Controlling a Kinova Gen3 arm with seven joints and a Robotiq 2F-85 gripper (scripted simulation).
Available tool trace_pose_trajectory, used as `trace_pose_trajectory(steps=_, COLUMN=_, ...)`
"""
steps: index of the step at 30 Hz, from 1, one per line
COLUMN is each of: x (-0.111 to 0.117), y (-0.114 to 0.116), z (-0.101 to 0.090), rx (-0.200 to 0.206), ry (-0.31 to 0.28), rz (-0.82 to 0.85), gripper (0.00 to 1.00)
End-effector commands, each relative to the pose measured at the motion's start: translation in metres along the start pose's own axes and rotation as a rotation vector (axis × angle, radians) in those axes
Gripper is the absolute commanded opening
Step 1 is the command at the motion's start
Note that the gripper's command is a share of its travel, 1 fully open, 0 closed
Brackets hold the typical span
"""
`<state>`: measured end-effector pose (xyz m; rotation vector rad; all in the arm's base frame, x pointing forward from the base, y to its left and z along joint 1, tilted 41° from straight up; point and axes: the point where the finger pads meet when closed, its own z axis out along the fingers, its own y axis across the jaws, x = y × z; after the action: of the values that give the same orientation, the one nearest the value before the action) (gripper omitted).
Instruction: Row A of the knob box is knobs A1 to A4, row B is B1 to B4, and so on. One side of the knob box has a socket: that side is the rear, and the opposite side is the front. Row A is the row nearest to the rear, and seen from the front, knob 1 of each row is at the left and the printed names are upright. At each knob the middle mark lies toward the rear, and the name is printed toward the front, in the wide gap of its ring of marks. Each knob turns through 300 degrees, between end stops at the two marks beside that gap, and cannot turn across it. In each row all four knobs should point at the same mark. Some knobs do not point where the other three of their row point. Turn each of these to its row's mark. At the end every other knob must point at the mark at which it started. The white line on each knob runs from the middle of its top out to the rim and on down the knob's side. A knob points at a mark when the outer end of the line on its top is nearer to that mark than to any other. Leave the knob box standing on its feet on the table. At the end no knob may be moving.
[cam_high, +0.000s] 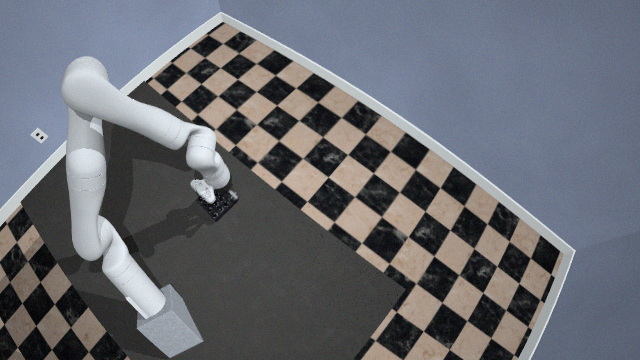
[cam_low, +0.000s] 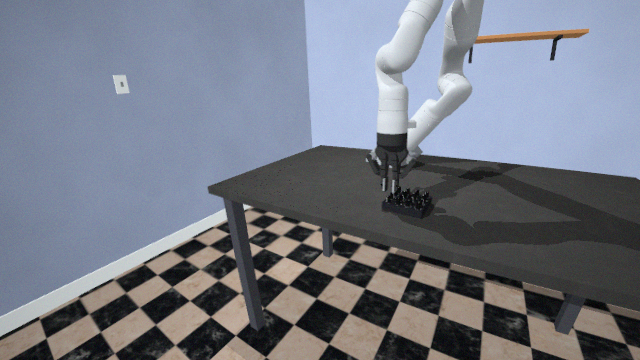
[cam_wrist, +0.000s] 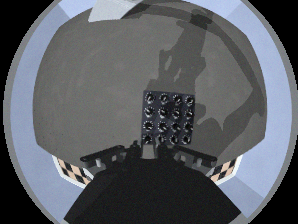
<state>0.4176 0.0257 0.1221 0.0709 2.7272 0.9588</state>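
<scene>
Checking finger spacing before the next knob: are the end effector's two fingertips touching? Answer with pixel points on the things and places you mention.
Apart. Exterior view: a narrow strip of table (cam_high: 300, 260) (cam_low: 300, 170) (cam_wrist: 100, 85) shows between the left-hand fingertip (cam_low: 384, 185) and the right-hand one (cam_low: 394, 186) in the picture.
</scene>
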Motion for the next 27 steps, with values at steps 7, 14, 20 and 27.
trace_pose_trajectory(steps=7, x=0.0003, y=0.0013, z=0.0070, rx=-0.003, ry=0.001, rz=0.000, gripper=0.19)
trace_pose_trajectory(steps=14, x=0.0001, y=0.0012, z=0.0084, rx=-0.003, ry=0.000, rz=0.000, gripper=0.19)
trace_pose_trajectory(steps=20, x=0.0001, y=0.0012, z=0.0085, rx=-0.003, ry=0.000, rz=0.000, gripper=0.19)
trace_pose_trajectory(steps=27, x=0.0001, y=0.0012, z=0.0085, rx=-0.003, ry=0.000, rz=0.000, gripper=0.19)
